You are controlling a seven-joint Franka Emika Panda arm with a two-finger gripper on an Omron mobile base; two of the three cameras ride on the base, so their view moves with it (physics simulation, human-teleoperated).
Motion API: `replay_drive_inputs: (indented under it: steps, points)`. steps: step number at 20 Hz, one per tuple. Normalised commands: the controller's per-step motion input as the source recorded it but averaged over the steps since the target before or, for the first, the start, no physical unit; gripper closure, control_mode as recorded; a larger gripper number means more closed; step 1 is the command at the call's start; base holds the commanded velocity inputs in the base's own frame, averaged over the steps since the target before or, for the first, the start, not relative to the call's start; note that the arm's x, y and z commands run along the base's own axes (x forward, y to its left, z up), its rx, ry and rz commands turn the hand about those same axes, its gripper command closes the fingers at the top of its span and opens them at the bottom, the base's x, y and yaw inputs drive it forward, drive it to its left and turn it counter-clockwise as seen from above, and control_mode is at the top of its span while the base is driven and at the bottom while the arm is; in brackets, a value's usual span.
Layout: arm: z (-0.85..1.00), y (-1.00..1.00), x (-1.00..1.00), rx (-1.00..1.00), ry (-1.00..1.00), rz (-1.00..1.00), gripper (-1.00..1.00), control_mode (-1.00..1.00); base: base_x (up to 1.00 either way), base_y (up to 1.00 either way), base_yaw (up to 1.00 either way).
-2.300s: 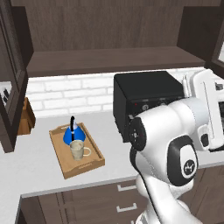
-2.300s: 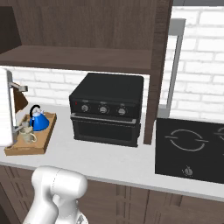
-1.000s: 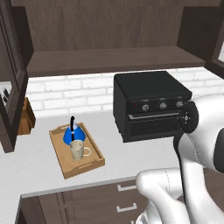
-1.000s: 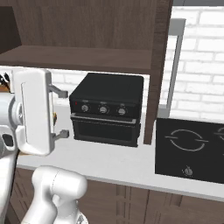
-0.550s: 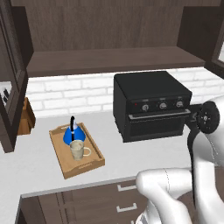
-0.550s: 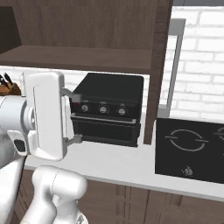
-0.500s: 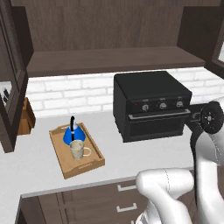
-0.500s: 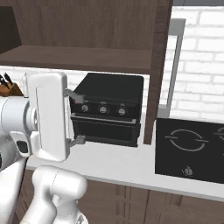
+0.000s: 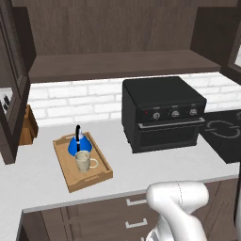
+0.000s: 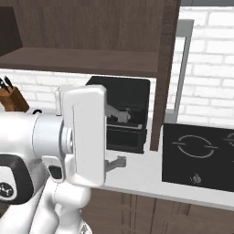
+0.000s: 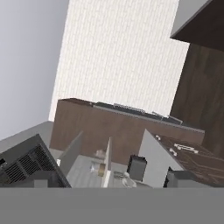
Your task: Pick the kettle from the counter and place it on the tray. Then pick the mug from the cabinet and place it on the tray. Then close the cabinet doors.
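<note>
Kettle (image 9: 75, 145) and mug (image 9: 83, 161) both on tray (image 9: 96, 175), mug touching kettle's front side. Tray near tabletop (image 9: 42, 179) left-front edge, left of black oven (image 9: 162, 113). Cabinet (image 9: 117, 61) doors open. Gripper (image 10: 115, 139) raised, jaws released, holding nothing.

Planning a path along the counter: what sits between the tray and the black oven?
Nothing. In the left base view, the counter is bare between the tray, which holds the kettle and mug, and the oven.
</note>
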Motion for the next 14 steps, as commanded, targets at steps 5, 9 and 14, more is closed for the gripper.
replay_drive_inputs:
  steps: [5, 9, 14]
  points:
    - [0.11, -0.66, -0.17, 0.13, 0.00, 0.19, -1.00, -1.00, 0.00, 0.00, 0.00]
    - [0.16, -0.57, -0.02, 0.22, 0.00, 0.26, -1.00, -1.00, 0.00, 0.00, 0.00]
    - [0.07, -0.58, 0.04, 0.20, 0.00, 0.29, -1.00, -1.00, 0.00, 0.00, 0.00]
